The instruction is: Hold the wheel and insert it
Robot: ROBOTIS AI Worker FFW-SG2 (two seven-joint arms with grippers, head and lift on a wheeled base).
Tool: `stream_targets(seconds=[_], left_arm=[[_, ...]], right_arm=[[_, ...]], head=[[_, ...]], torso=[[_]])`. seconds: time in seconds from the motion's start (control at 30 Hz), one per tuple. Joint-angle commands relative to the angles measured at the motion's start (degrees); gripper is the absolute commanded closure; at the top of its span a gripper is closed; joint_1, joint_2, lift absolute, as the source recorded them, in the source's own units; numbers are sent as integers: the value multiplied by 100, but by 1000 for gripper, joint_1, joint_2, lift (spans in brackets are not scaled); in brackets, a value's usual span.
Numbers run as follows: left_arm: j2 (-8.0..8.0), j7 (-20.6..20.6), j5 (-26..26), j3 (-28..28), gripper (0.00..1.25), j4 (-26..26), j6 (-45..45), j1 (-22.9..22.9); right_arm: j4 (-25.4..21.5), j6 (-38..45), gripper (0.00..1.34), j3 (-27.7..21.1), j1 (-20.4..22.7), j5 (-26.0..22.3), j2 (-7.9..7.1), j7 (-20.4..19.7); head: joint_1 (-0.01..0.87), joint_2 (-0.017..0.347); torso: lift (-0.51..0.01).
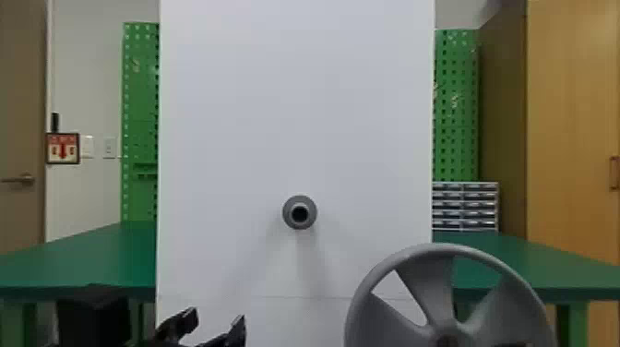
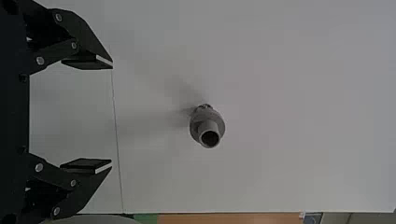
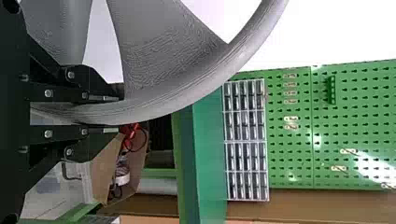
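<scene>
the left gripper's (image 1: 215,317) two flat black fingers (image 2: 86,63) stand wide apart before a white panel (image 2: 303,84). a grey peg (image 2: 208,127) juts from the panel, well apart from the fingers, its round hollow end open. soft shadows lie beside it, and a thin seam (image 2: 116,140) crosses the panel near the fingertips. past one panel edge show green and orange-brown strips and a curved grey sliver (image 2: 93,219), too little to name.

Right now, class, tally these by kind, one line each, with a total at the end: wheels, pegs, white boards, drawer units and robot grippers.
Wheel: 1
Peg: 1
White board: 1
Drawer unit: 1
Grippers: 2 (left gripper, right gripper)
Total: 6
</scene>
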Motion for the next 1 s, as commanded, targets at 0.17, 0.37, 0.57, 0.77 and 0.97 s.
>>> stream_targets(seconds=[0.17, 0.37, 0.57, 0.77, 0.97], left_arm=[[0, 0, -22, -33, 495, 2, 75, -35], [0, 0, -40, -42, 495, 2, 102, -52], [0, 0, -49, -86, 495, 2, 155, -105], [0, 0, -57, -86, 495, 2, 181, -105], [0, 0, -66, -104, 495, 2, 216, -132]], right_arm=[[-41, 563, 1193, 25, -551, 12, -59, 1], [-41, 694, 1193, 87, -859, 100, -147, 1], [-23, 932, 1193, 140, -1228, 355, -112, 1], [21, 1055, 1193, 157, -1536, 434, -59, 1], [30, 1301, 1193, 307, -1940, 601, -77, -8]], head=[[0, 37], [0, 37], [0, 37], [0, 37], [0, 37]], torso=[[-486], [-486], [-486], [-486], [-486]])
